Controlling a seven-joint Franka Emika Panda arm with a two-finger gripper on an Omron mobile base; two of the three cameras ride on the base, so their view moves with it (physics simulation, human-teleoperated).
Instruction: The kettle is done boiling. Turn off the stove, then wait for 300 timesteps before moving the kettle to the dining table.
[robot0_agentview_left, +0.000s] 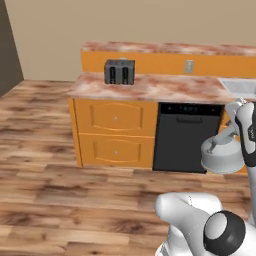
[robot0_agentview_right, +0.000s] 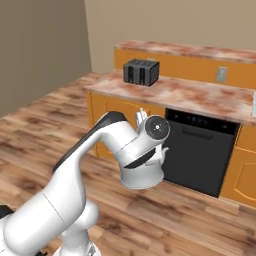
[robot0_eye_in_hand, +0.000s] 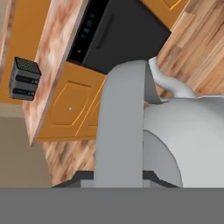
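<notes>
Hand (robot0_eye_in_hand: 118, 175) grips one kettle (robot0_agentview_left: 222, 155); one toaster (robot0_agentview_left: 119, 71).

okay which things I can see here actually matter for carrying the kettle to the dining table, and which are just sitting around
Part of the job:
- small silver-grey dome-shaped metal kettle, carried in the air above the wooden floor
- gripper, jaws shut on the kettle's flat grey handle

Just lying about:
- dark two-slot toaster on the marbled counter
- black dishwasher
- orange panelled cabinet drawers
- wall socket

Looking forward and down from behind, left and right, both onto the toaster (robot0_agentview_left: 119, 71) counter (robot0_agentview_left: 150, 88); hand view close, rolled sideways, sharing both.
</notes>
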